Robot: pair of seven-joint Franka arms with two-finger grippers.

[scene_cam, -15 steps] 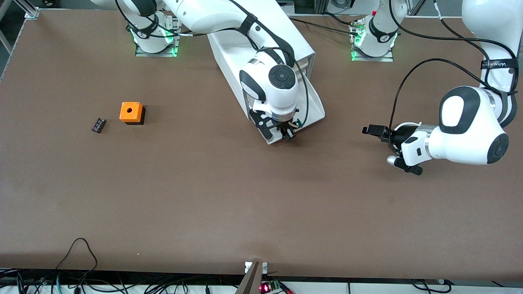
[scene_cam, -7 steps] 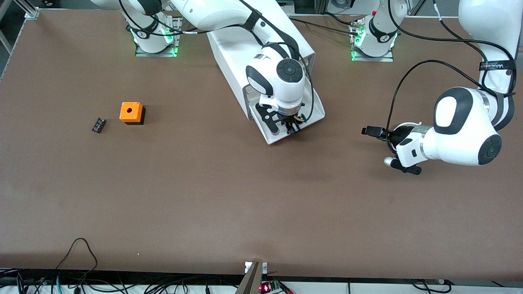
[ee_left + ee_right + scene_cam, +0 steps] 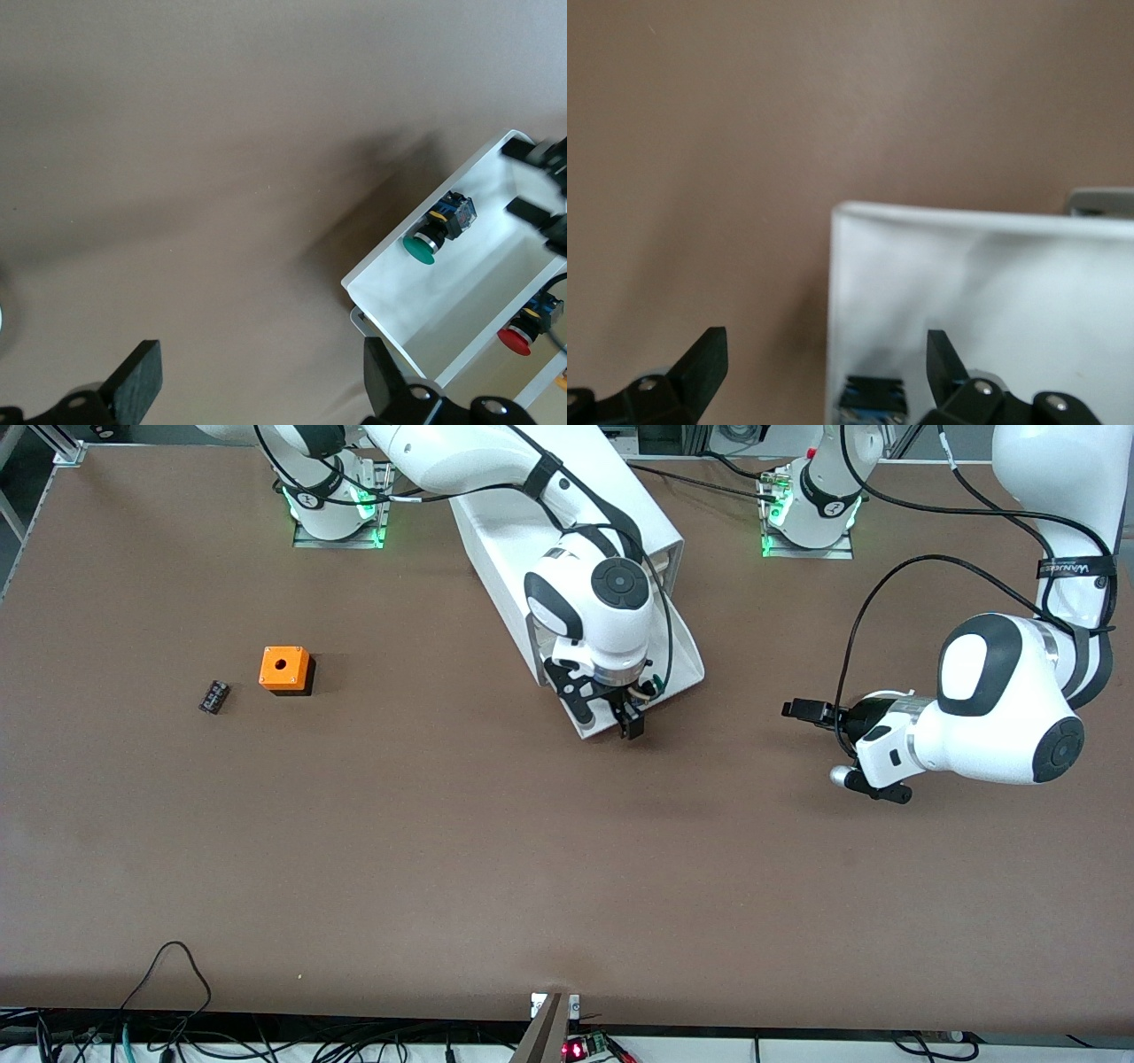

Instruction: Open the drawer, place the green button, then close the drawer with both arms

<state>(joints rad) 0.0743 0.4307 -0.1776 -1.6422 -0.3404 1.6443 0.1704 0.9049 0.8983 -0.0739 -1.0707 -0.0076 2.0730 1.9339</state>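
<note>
The drawer [image 3: 687, 662] stands pulled out of the white cabinet [image 3: 496, 540] toward the front camera. The green-capped button [image 3: 436, 235] lies on its side in the drawer [image 3: 461, 297]. In the front view only a bit of green [image 3: 654, 684] shows by the right wrist. My right gripper [image 3: 629, 724] is open and empty over the drawer's front edge. In its own view [image 3: 824, 363] the button's dark body [image 3: 873, 396] lies in the drawer [image 3: 983, 283] by one fingertip. My left gripper [image 3: 797, 710] is open and empty [image 3: 257, 376], over bare table toward the left arm's end, pointing at the drawer.
A red button [image 3: 521, 331] lies in the drawer below. An orange cube with a round hole [image 3: 285, 670] and a small black ribbed part [image 3: 213, 696] sit toward the right arm's end of the table.
My right gripper went in over the drawer, then came back out to its front edge. My left arm barely moved.
</note>
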